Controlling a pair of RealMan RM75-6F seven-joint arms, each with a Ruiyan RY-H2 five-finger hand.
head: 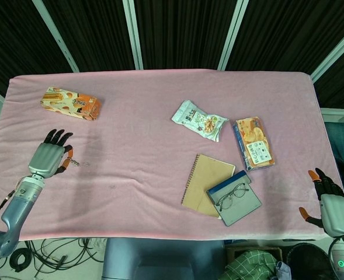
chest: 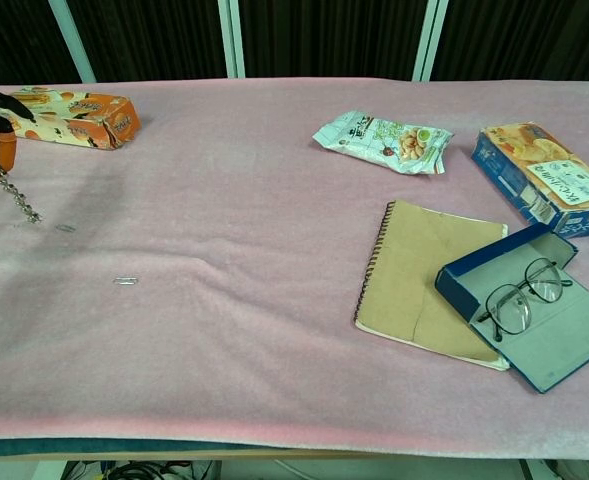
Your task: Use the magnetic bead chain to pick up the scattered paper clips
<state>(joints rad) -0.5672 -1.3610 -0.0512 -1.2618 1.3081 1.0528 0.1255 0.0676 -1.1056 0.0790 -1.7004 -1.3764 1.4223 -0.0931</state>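
Observation:
My left hand (head: 48,159) hovers over the left edge of the pink table and pinches a short magnetic bead chain (chest: 16,197) that hangs down from its orange fingertips (chest: 4,150). The chain's lower end sits just above the cloth. One paper clip (chest: 66,228) lies a little to the right of the chain's end, and another paper clip (chest: 126,280) lies further toward the table's middle. In the head view the chain (head: 73,161) and the clip (head: 112,187) are tiny. My right hand (head: 325,195) rests off the table's right corner, holding nothing, fingers apart.
An orange snack box (head: 70,102) lies behind the left hand. A snack packet (head: 198,120), a blue-edged snack box (head: 253,142), a tan spiral notebook (head: 207,184) and an open glasses case (head: 234,198) with spectacles occupy the right half.

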